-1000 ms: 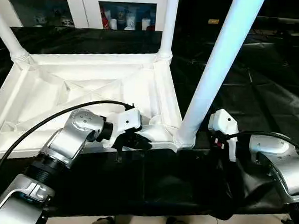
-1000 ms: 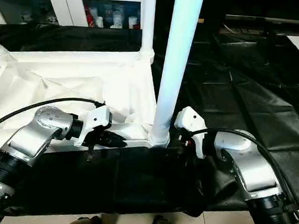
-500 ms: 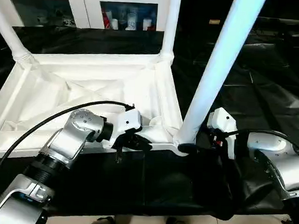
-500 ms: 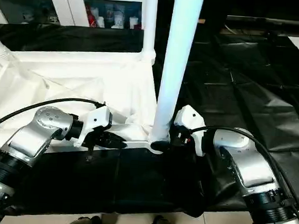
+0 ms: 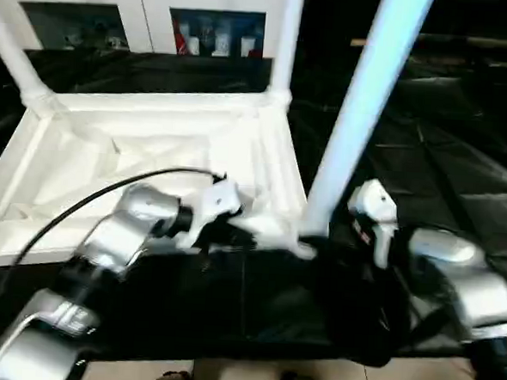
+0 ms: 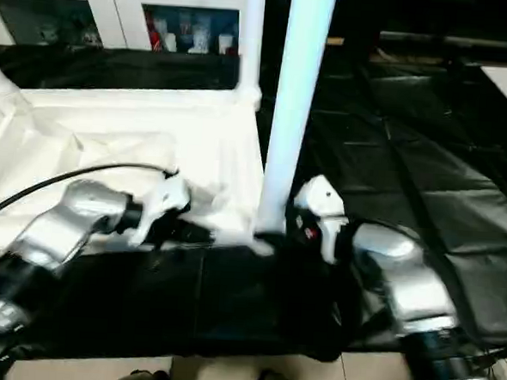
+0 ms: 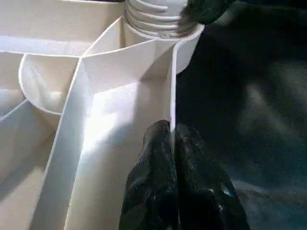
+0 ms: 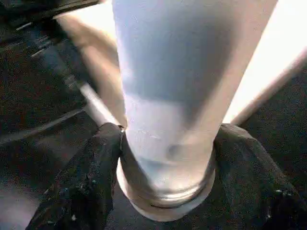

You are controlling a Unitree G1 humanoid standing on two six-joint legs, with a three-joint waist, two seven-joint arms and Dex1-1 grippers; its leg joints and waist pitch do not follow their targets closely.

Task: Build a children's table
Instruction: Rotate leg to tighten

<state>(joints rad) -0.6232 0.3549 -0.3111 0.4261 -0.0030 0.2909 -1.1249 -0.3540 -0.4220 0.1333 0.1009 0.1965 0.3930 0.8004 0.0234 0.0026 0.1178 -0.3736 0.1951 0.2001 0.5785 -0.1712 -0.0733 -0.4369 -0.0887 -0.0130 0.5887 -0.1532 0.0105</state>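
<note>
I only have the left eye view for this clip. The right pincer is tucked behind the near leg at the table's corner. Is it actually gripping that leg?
Observer: Yes. In the right wrist view the right pincer has a black finger on each side of the near leg, just above its ribbed base.
Operator: And the left pincer? It's blurred for me.
Observer: The left pincer is pinched on the thin near wall of the table top, one finger on each face.
Operator: Is the leg seated in its socket?
Observer: The left wrist view shows its threaded end standing in the round corner socket, threads still exposed above the rim.
</note>
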